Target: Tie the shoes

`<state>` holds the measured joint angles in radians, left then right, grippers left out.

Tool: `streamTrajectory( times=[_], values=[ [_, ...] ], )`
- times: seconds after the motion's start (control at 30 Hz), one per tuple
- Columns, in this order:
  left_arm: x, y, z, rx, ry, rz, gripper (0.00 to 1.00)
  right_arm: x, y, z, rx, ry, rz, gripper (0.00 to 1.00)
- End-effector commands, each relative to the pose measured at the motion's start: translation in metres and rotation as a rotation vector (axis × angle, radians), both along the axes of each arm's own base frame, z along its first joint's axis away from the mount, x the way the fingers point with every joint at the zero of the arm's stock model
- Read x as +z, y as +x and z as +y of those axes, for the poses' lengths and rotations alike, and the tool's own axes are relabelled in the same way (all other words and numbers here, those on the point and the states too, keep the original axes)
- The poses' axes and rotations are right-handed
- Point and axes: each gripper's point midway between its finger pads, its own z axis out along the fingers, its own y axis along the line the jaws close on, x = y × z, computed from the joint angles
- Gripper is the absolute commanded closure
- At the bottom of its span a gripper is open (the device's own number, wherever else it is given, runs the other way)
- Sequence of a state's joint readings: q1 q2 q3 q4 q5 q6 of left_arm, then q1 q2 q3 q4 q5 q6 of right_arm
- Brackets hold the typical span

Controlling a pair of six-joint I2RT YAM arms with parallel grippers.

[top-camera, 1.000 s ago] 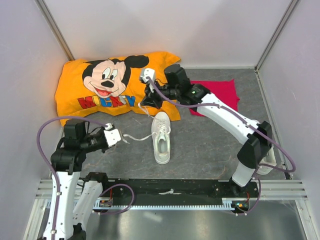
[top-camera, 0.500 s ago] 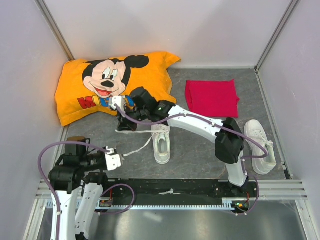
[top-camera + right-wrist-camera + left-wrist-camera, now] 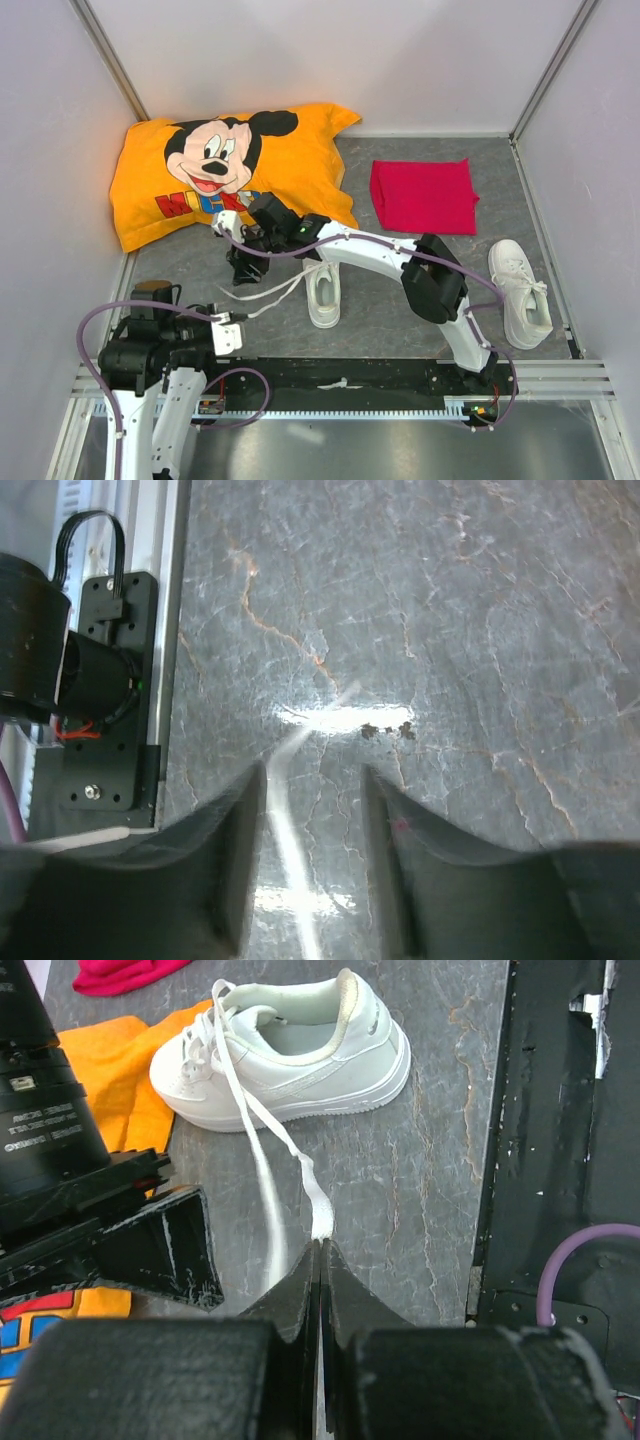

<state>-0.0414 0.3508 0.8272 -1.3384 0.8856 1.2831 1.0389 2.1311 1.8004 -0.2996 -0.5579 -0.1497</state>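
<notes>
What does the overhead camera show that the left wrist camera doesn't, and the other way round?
Only the overhead view shows the second shoe off to the right, and Mickey's face on the orange pillow. Only the left wrist view shows, close up, the left gripper pinched shut on the end of a lace. Both show the middle shoe, that lace running from it, part of the pillow and the red cloth.

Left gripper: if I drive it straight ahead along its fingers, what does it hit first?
Probably the centre shoe, side on: the lace pinched in the left gripper runs straight to it. The right gripper sits close beside that line; clearance is unclear.
</notes>
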Motion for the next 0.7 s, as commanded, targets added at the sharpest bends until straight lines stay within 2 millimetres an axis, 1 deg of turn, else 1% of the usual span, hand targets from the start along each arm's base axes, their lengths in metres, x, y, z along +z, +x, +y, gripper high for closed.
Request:
streamTrajectory(
  times=[0.0,0.03,0.07,0.1,0.13,0.17,0.2,0.23,0.27,0.3,0.33,0.37,0.4,0.43,0.47,0.5,0.53,0.57,0.6,0.63,0.67],
  values=[
    [-0.012,-0.022,-0.007,-0.079,-0.01,0.086,0.99,0.04,0.014,0.004,-0.037,0.082,-0.045,0.38],
    [-0.012,-0.022,-0.007,-0.086,-0.013,0.086,0.98,0.048,0.017,0.003,-0.047,0.093,-0.049,0.34],
    [-0.01,-0.021,-0.009,-0.101,-0.018,0.082,0.98,0.057,0.025,0.001,-0.071,0.107,-0.044,0.3],
    [-0.008,-0.02,-0.01,-0.11,-0.025,0.081,0.98,0.063,0.029,-0.001,-0.083,0.116,-0.041,0.29],
    [-0.004,-0.019,-0.012,-0.121,-0.032,0.071,0.99,0.076,0.033,-0.004,-0.098,0.135,-0.043,0.27],
    [0.0,-0.018,-0.016,-0.139,-0.053,0.07,0.98,0.087,0.044,-0.009,-0.122,0.151,-0.046,0.25],
    [0.004,-0.013,-0.018,-0.149,-0.066,0.077,0.99,0.094,0.05,-0.013,-0.142,0.159,-0.039,0.24],
    [0.012,-0.01,-0.02,-0.159,-0.079,0.065,0.98,0.109,0.054,-0.02,-0.156,0.18,-0.049,0.24],
    [0.018,-0.008,-0.024,-0.175,-0.107,0.064,0.98,0.117,0.068,-0.031,-0.188,0.187,-0.055,0.23],
    [0.025,0.004,-0.027,-0.179,-0.124,0.063,0.98,0.132,0.072,-0.041,-0.202,0.2,-0.07,0.23],
    [0.036,0.01,-0.029,-0.18,-0.144,0.052,0.99,0.137,0.088,-0.057,-0.241,0.201,-0.081,0.23],
    [0.045,0.014,-0.033,-0.178,-0.184,0.077,0.98,0.137,0.094,-0.068,-0.262,0.191,-0.083,0.23],
    [0.054,0.032,-0.035,-0.175,-0.206,0.068,0.98,0.147,0.096,-0.084,-0.278,0.191,-0.093,0.23],
    [0.067,0.04,-0.038,-0.175,-0.228,0.055,0.98,0.141,0.11,-0.104,-0.315,0.167,-0.102,0.23],
    [0.077,0.048,-0.041,-0.153,-0.276,0.108,0.98,0.141,0.115,-0.116,-0.339,0.155,-0.111,0.24],
    [0.085,0.057,-0.044,-0.14,-0.302,0.124,0.99,0.14,0.117,-0.129,-0.357,0.136,-0.112,0.25],
    [0.102,0.079,-0.049,-0.149,-0.323,0.071,0.98,0.143,0.122,-0.152,-0.387,0.126,-0.133,0.26],
    [0.106,0.088,-0.051,-0.092,-0.357,0.147,0.98,0.143,0.123,-0.163,-0.402,0.117,-0.14,0.27],
    [0.111,0.094,-0.057,-0.094,-0.367,0.157,0.98,0.154,0.118,-0.178,-0.413,0.119,-0.169,0.27],
    [0.119,0.115,-0.063,-0.087,-0.381,0.117,0.98,0.142,0.117,-0.191,-0.416,0.083,-0.184,0.28],
    [0.116,0.129,-0.063,-0.007,-0.384,0.154,0.98,0.14,0.114,-0.199,-0.42,0.068,-0.205,0.29]
  ],
)
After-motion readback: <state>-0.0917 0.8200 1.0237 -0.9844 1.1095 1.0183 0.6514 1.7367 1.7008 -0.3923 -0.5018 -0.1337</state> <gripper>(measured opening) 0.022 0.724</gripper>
